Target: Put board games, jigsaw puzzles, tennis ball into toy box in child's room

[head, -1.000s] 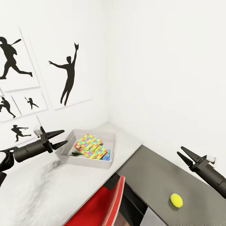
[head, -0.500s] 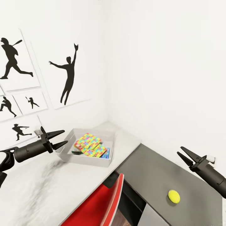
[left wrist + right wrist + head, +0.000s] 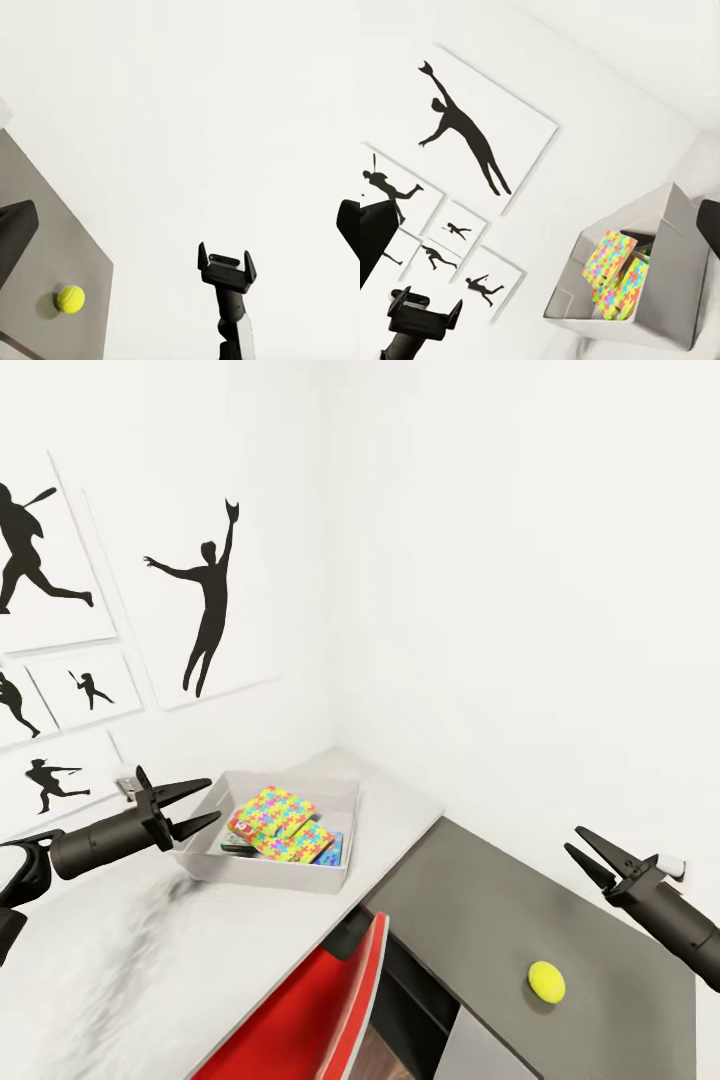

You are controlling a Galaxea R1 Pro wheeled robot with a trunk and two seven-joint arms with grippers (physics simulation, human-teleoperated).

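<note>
My right pincer (image 3: 590, 855) gapes empty; tennis ball (image 3: 546, 981) at its seven o'clock; next, descend, grasp, carry to toy box (image 3: 300, 875).

Bright, even, shadow-poor render; washed-out white walls (image 3: 520, 560).

Your two arms are dark grey, almost black, smooth and round like thick tubes. Your left pincer (image 3: 188, 807) has two thin, pointed black fingers like a bird's beak, coming out of a blocky black base. Your right pincer (image 3: 590, 855) looks just the same, with a small white patch beside its wrist.
</note>
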